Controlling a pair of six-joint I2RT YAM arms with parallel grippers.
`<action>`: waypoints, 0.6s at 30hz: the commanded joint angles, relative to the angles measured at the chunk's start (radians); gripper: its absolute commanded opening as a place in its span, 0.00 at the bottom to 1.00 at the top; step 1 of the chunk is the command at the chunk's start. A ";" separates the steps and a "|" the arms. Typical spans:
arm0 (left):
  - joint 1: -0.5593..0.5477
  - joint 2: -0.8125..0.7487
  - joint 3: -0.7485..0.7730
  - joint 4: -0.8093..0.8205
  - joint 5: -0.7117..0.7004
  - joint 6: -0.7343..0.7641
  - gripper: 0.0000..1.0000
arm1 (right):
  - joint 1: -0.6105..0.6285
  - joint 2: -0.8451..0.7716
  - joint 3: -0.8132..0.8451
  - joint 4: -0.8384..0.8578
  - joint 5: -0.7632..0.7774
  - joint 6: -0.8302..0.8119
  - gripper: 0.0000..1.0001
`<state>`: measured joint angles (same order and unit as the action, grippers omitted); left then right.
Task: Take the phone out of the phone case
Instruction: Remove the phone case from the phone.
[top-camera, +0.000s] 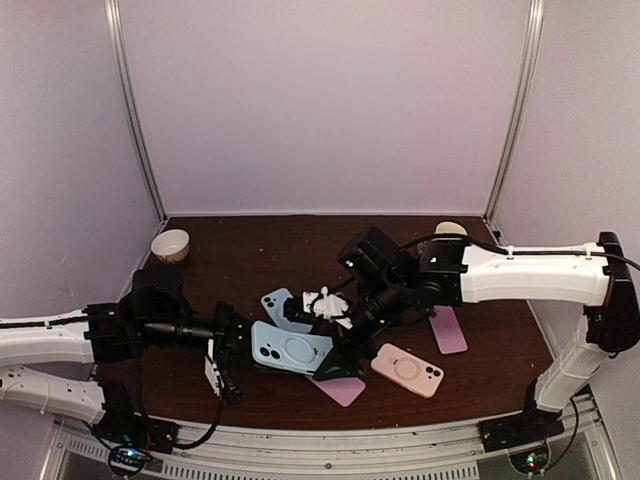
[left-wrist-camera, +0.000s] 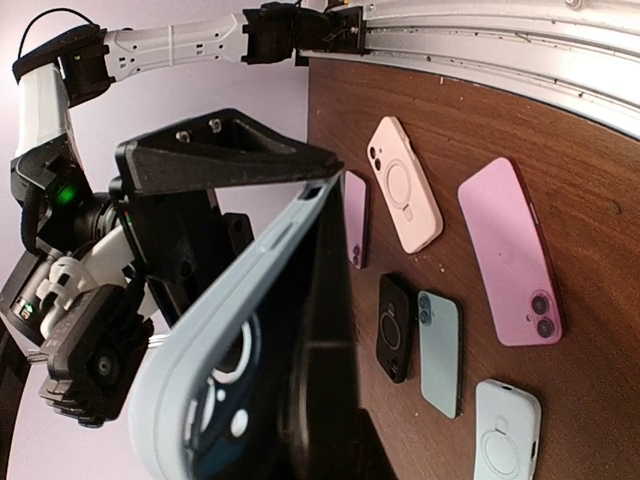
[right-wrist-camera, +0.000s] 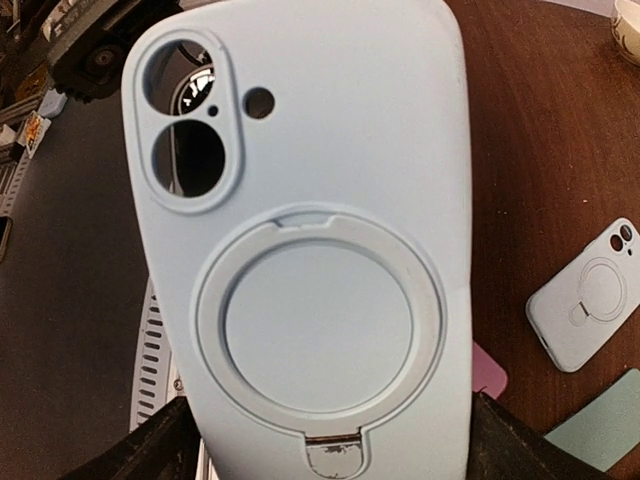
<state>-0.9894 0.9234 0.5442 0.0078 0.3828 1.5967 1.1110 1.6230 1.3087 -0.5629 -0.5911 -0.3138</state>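
Mid-frame, the phone case (top-camera: 288, 350) is clamped by the left gripper (top-camera: 229, 356) and straddled by the right gripper (top-camera: 334, 360); whether that one grips cannot be told. The right gripper must have hold of the empty case before the next step.

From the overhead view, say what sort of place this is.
Probably a robot test booth: plain walls and a metal post enclose a table, the left arm and right arm are mounted at its edge, and a pink case and lilac phone lie on it.

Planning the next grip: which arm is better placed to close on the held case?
Probably right: the right gripper straddles the light blue case, though whether it already grips cannot be told; the left gripper is shut at its far edge.
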 joint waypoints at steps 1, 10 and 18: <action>0.005 -0.031 0.027 0.104 0.006 -0.046 0.00 | 0.001 -0.023 -0.017 -0.007 0.023 0.007 0.90; 0.005 -0.031 0.021 0.106 -0.001 -0.040 0.00 | -0.001 -0.023 -0.014 -0.017 0.000 0.002 0.78; 0.005 -0.022 0.013 0.095 -0.042 -0.002 0.00 | -0.001 0.007 0.063 -0.119 -0.119 0.025 0.70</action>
<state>-0.9916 0.9169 0.5442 0.0002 0.3897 1.5734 1.1080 1.6245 1.3190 -0.5873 -0.6029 -0.3141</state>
